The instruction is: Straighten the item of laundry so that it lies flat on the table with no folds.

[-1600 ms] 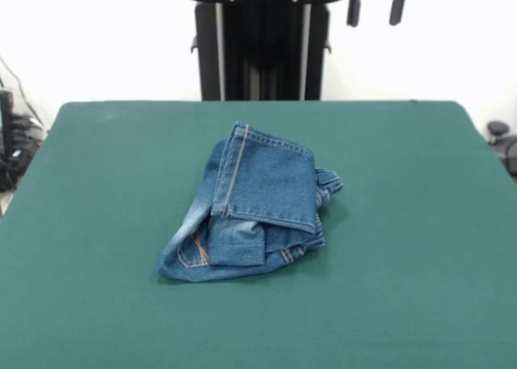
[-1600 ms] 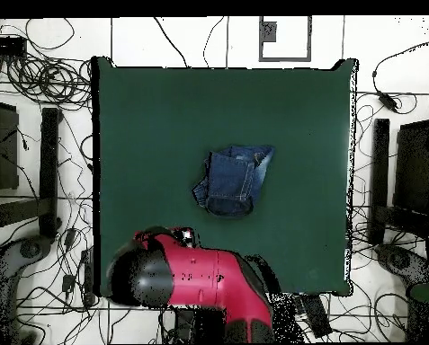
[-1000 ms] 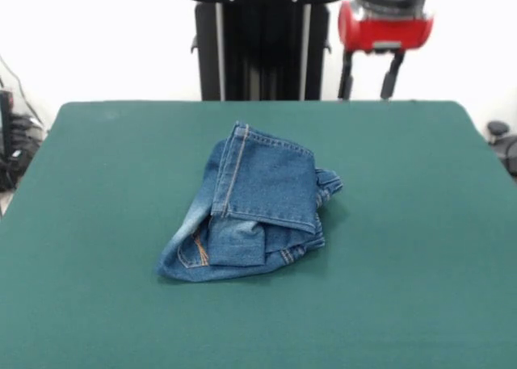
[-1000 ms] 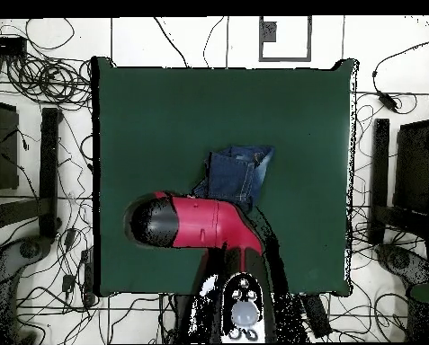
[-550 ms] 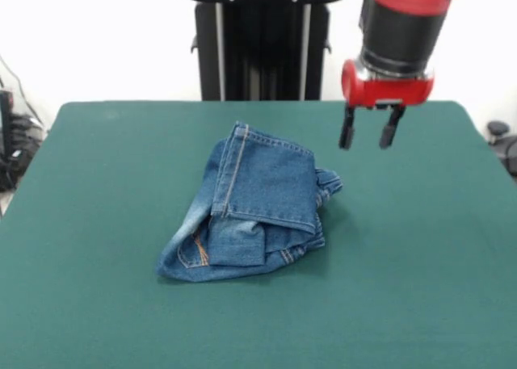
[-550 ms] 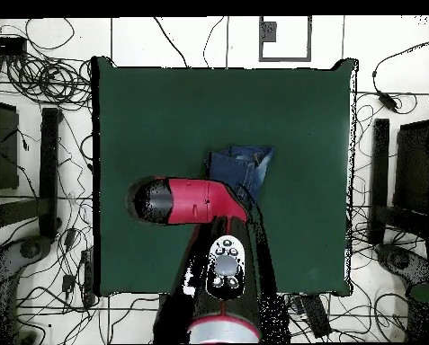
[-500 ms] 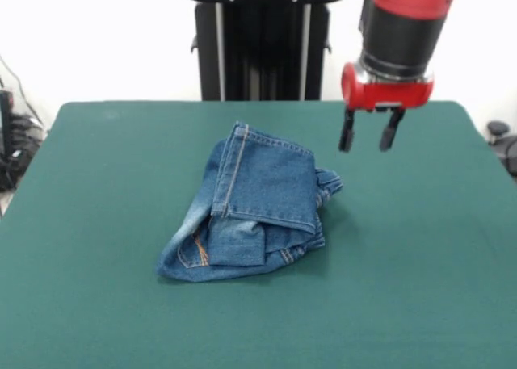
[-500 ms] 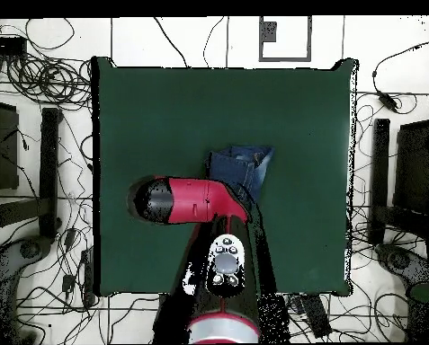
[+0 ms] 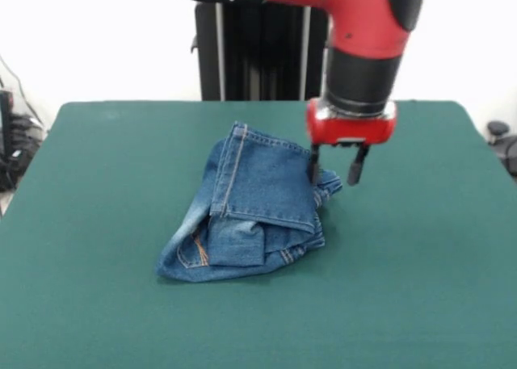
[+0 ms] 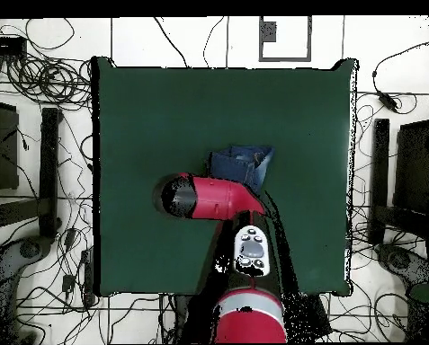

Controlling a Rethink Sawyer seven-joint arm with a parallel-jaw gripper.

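Note:
The jeans (image 9: 250, 207) lie folded in a crumpled heap near the middle of the dark green table (image 9: 97, 304). One leg is doubled over the top, and a pocket with orange stitching shows at the lower left. My gripper (image 9: 333, 174) is open and empty. It hangs just above the heap's right edge, one finger in front of the denim and the other over bare table. In the overhead view the red arm covers most of the jeans (image 10: 245, 163), and the gripper is hidden under the arm.
The robot's black pedestal (image 9: 262, 54) stands behind the far edge of the table. In the overhead view, cables (image 10: 47, 81) and black stands lie on the floor around the table (image 10: 164, 108).
My arm has come down from the top right and moved left. The open gripper went from above the table's far right to just over the right edge of the jeans. The jeans have not moved.

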